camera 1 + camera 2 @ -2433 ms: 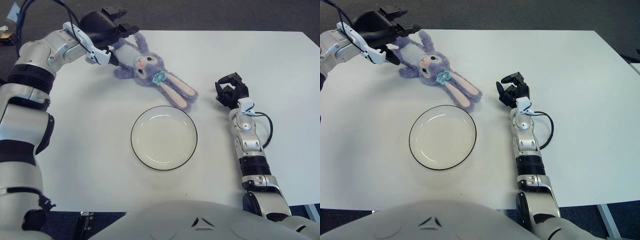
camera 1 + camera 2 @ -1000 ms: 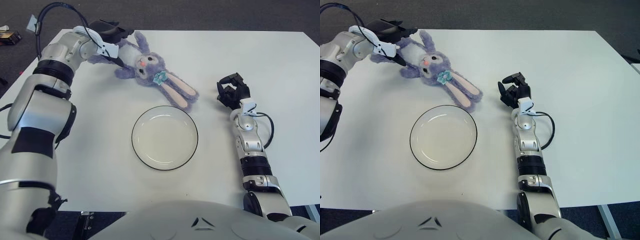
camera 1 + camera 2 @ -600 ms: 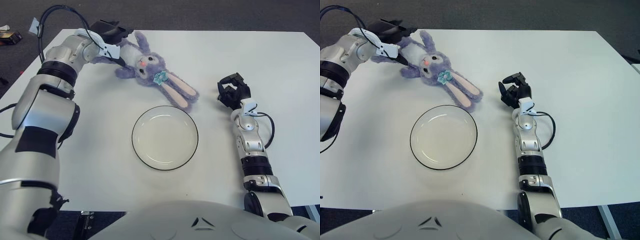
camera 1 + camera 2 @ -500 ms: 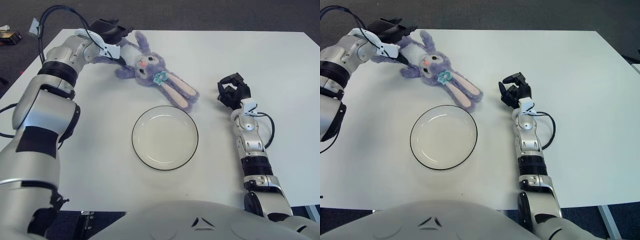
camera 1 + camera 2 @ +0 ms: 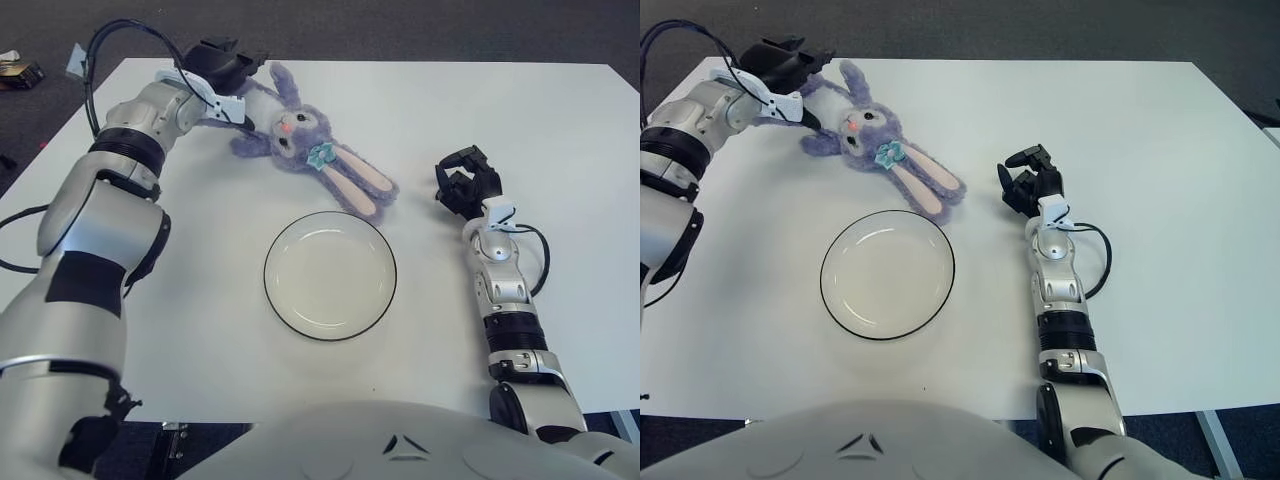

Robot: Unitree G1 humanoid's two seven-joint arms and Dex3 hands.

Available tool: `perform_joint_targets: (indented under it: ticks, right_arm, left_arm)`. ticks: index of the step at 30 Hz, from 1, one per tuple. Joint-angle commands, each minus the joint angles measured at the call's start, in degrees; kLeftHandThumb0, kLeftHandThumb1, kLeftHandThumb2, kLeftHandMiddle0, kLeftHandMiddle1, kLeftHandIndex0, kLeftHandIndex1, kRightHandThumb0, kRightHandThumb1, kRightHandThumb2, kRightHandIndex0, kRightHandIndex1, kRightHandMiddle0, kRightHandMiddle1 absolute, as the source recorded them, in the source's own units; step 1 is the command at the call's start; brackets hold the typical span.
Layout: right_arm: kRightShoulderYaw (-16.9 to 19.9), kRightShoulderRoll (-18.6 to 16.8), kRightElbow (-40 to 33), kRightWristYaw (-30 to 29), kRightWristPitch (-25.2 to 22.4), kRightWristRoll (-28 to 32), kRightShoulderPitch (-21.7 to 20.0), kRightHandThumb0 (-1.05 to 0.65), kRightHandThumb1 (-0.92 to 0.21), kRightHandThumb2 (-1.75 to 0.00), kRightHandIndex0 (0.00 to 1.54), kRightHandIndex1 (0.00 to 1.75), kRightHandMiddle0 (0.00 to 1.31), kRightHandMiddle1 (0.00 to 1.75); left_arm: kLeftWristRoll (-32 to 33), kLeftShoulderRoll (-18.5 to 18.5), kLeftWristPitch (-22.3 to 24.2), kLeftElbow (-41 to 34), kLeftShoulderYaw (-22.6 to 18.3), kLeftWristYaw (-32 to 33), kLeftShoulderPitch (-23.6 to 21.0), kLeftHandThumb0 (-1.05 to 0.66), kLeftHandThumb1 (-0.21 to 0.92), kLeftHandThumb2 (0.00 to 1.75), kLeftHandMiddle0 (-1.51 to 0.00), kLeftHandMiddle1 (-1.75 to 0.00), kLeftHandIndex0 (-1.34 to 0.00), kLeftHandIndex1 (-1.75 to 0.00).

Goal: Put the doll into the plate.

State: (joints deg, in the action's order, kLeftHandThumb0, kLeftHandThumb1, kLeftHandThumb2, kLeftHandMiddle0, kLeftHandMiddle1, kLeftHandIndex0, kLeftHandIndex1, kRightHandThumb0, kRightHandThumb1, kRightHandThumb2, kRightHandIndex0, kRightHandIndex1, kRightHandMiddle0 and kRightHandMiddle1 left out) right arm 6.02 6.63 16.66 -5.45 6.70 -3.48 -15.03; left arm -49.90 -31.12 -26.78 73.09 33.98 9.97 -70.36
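Doll (image 5: 300,140) lies on the white table (image 5: 560,140), beyond the empty plate (image 5: 329,275) and apart from it, pink-lined ears pointing toward the plate's far rim. Left hand (image 5: 222,70) covers the doll's far end; whether its fingers actually clasp the plush cannot be told. Right hand (image 5: 463,185), right of the plate, is curled, holding nothing.

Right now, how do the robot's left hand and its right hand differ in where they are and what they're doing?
The left hand reaches to the far left corner of the table and sits against the purple doll; whether it grips is unclear. The right hand shows to the right of the white plate, fingers curled, holding nothing, apart from the doll. The left arm stretches far out; the right forearm lies nearer the robot. Both hands are black.
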Motion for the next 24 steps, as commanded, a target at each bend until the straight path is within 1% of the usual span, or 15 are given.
perform_joint_targets:
  ticks: [1,4,11,24]
  right_arm:
    - [0.23,0.8,3.02,0.37,-3.1,-0.22,2.9,-0.37,-0.79,-0.59,0.77,1.66,0.4,1.61]
    - [0.23,0.95,3.03,0.59,-3.08,-0.18,2.99,-0.37,-0.78,-0.59,0.76,1.66,0.4,1.61]
    - [0.17,1.08,3.07,0.69,-3.03,-0.06,3.04,-0.37,-0.78,-0.59,0.76,1.66,0.41,1.61]
    - [0.18,1.28,2.91,1.18,-2.85,0.04,3.31,-0.37,-0.78,-0.6,0.76,1.66,0.41,1.61]
  left_arm:
    - [0.9,1.0,0.53,0.85,-0.16,-2.3,-1.47,-0.71,0.87,0.0,-0.27,0.0,-0.28,-0.02]
    - [1.98,2.35,0.84,1.69,-0.59,-5.79,-1.98,-0.69,0.86,0.0,-0.27,0.0,-0.28,-0.01]
    - [3.55,3.49,1.31,2.43,-0.87,-9.81,-2.27,-0.68,0.84,0.0,-0.26,0.0,-0.28,-0.01]
    - [4.42,4.5,1.76,2.79,-0.56,-11.17,-2.04,-0.69,0.82,0.0,-0.25,0.0,-0.26,0.0]
